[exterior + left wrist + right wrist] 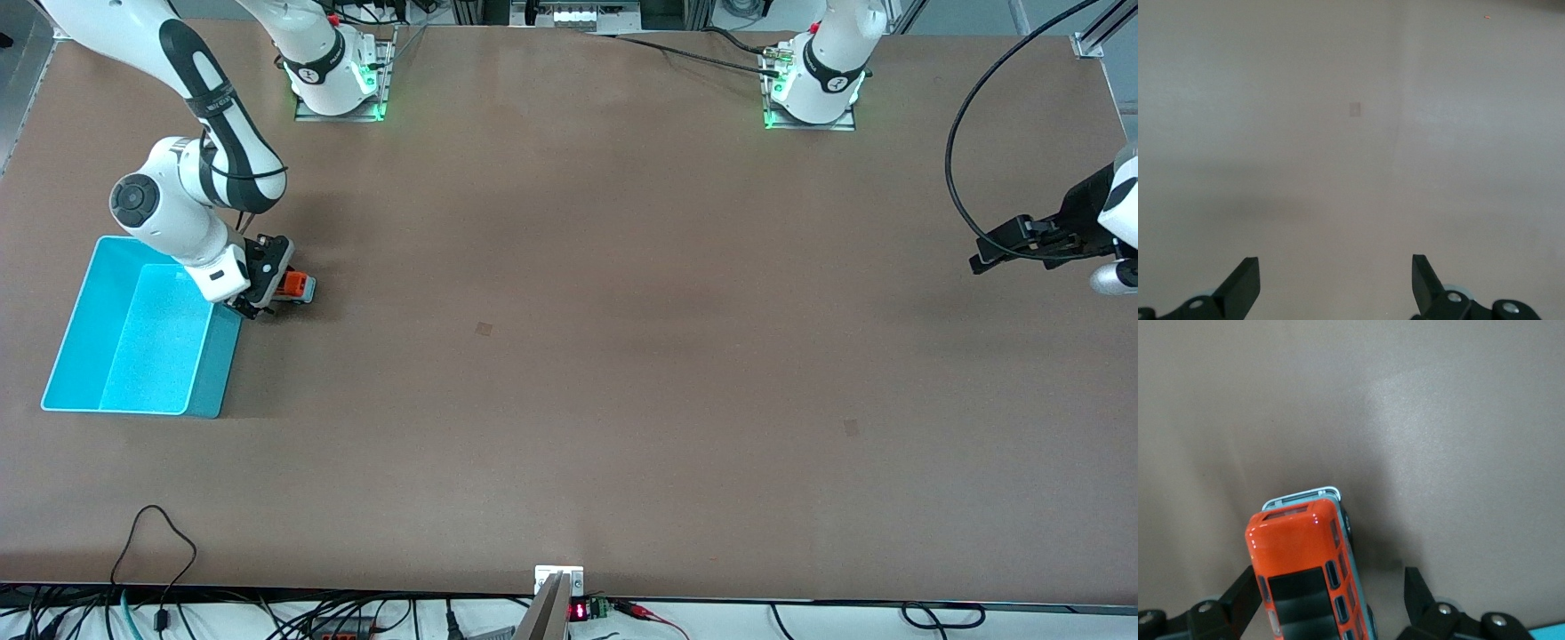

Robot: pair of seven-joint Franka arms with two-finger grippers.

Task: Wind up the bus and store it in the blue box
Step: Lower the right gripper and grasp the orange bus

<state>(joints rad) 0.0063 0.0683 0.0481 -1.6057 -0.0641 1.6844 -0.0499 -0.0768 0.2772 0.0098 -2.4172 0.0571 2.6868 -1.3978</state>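
Observation:
The orange bus with dark roof windows stands on the table just beside the blue box, at the box's corner farther from the front camera. My right gripper is low over the bus, open, with its fingers on either side of it. In the right wrist view the bus sits between the fingers of my right gripper, close against one finger and with a gap to the other. My left gripper waits open and empty over the left arm's end of the table; it also shows in the left wrist view.
The blue box holds nothing that I can see. Two small dark square marks lie on the brown table. Cables and a small bracket sit along the table edge nearest the front camera.

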